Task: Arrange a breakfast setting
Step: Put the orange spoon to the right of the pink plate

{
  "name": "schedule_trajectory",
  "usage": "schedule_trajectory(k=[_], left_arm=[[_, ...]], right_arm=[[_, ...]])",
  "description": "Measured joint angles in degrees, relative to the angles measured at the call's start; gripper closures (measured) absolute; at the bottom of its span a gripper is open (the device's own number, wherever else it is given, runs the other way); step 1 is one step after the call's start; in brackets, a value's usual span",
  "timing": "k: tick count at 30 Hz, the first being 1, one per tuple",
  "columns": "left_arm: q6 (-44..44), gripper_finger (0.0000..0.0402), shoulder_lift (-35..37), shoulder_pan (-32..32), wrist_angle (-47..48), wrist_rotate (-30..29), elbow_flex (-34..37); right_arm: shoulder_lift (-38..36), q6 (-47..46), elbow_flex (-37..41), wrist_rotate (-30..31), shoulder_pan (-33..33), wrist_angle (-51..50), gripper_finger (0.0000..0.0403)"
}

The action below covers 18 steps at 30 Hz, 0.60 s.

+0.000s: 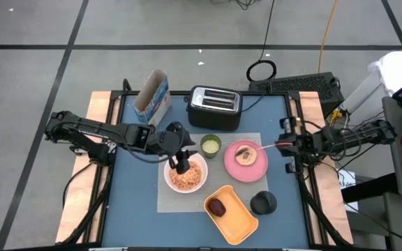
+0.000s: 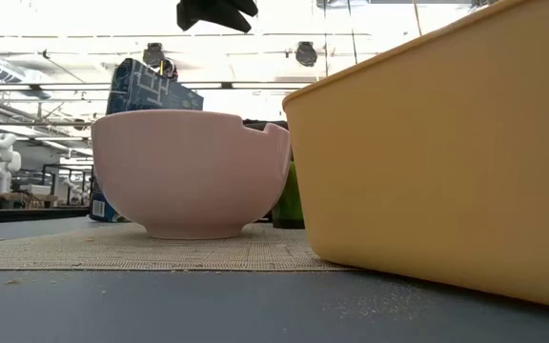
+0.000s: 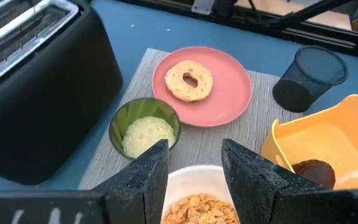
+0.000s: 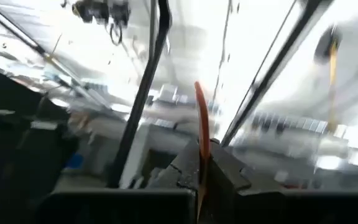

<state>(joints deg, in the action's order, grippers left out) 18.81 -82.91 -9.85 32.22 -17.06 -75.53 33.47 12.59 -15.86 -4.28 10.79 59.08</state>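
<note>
Setting mostly laid. Grey woven rectangular placemat (image 1: 218, 202) lies mid-tabletop. On it: white round bowl (image 1: 185, 175) filled with orange-brown cereal flakes, small pale-green cup (image 1: 210, 145) holding a pale grainy filling, and pink round plate (image 1: 246, 161) carrying a round toasted bread piece (image 1: 244, 155) with a hole in its middle.

Left gripper (image 1: 181, 165) hangs over the bowl, jaws part-open with nothing between them; left wrist view shows the two dark fingers (image 3: 143, 177) well above the bowl's far rim. Judgement: no bowl step is in hand, the gripper being empty and well above the bowl. Next move likely goes toward the pale-green cup.

Right gripper (image 1: 285, 145) sits at the right edge of the tabletop beside the plate, jaws closed on a thin orange-pink stick (image 1: 264, 146) pointing toward the plate; what the stick is I cannot tell.

Off the setting: orange rectangular plastic tray (image 1: 230, 213) with a dark round item inside, overlapping the mat's near corner; black mesh cup (image 1: 263, 203); black-and-silver toaster (image 1: 214, 107); open blue cereal box (image 1: 151, 97).

Surface: blue tabletop (image 1: 137, 209) with wooden side rails, crumbs visible in the low view. Room: grey tiled floor, cables, bright ceiling lighting.
</note>
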Motion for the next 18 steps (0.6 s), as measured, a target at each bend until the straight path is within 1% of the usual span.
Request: schedule_trajectory(k=[5,11,18], left_arm=[[-2.51,0.0247,0.0,0.0,-5.8,0.0,0.0],[-2.9,0.0247,0.0,0.02,-13.92,0.0,0.0],[-9.77,0.0247,-0.01,0.02,-21.28,-0.02,0.0]], right_arm=[[1.15,9.63,0.0,-0.16,0.0,6.5,0.0396],[3.89,20.33,0.0,-0.28,0.0,7.42,0.0396],[9.43,21.78,0.0,-0.26,0.0,7.56,0.0396]])
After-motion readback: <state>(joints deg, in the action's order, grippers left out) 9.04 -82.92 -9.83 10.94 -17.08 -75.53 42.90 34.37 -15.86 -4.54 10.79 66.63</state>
